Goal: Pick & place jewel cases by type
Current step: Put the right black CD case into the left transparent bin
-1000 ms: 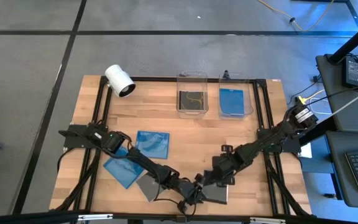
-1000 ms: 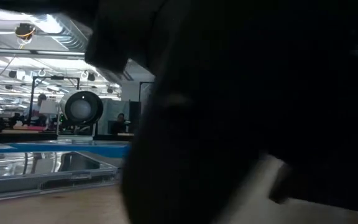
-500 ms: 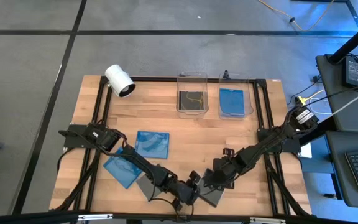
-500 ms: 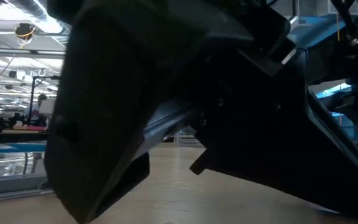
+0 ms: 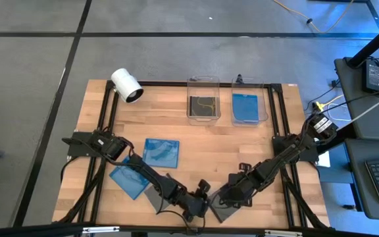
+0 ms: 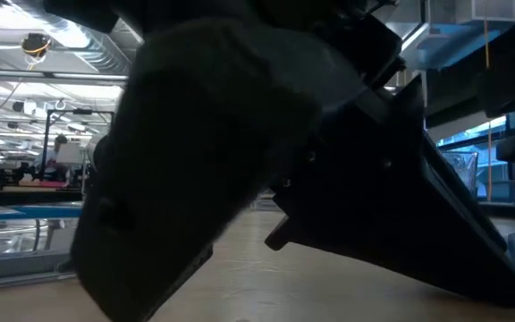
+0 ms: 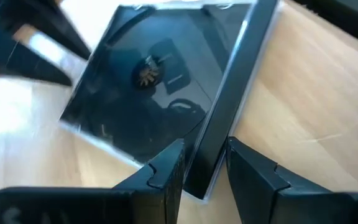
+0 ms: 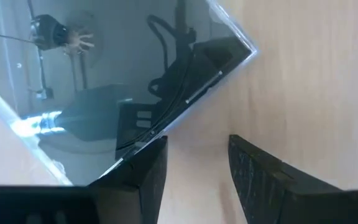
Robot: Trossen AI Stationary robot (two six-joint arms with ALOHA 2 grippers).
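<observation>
The dark grey, thin square plastic jewel case (image 7: 148, 106) lies at the wooden table's (image 5: 202, 141) front edge, near the middle. The left gripper (image 7: 205, 165) straddles its spine edge, jaws part-open, nothing clamped yet. The right gripper (image 8: 194, 163) hovers at its corner, jaws part-open, holding nothing. It looks light, stiff, slick and crack-prone: take it by the thin edges, gently.
</observation>
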